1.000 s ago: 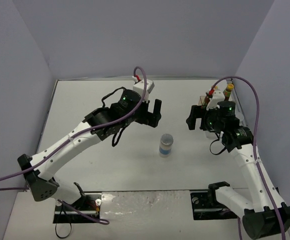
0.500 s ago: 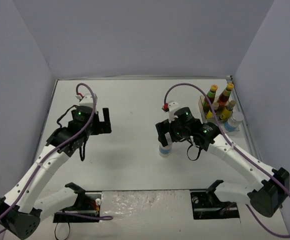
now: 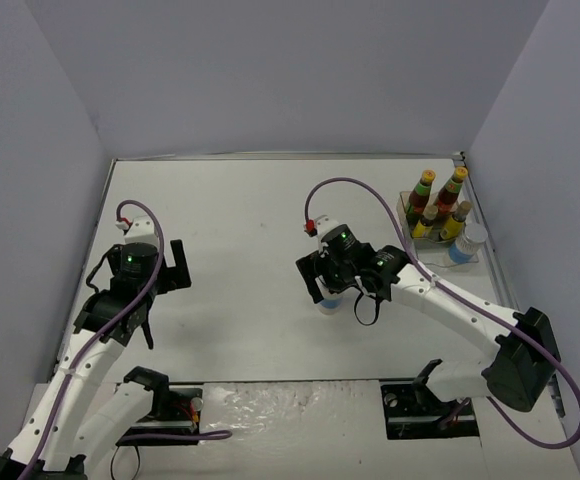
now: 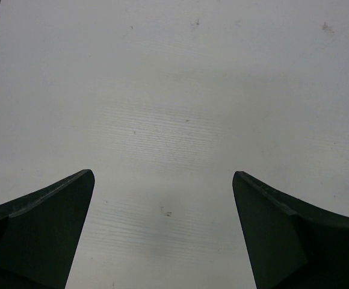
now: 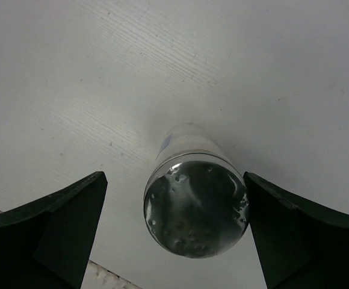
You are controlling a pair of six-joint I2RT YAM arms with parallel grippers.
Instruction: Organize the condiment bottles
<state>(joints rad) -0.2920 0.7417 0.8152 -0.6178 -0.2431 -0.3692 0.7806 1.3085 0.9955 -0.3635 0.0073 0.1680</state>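
Silver-topped cylinder [image 5: 195, 205] stands upright between the right gripper's [image 5: 174, 179] spread fingers, nearer one; centring before closing should keep it from tipping.

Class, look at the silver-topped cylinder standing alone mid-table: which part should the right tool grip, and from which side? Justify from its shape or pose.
Grip the cylinder on its straight round wall just below the silver top, coming down from above. It stands upright and alone, and the right tool hangs over it, open, a finger to either side.
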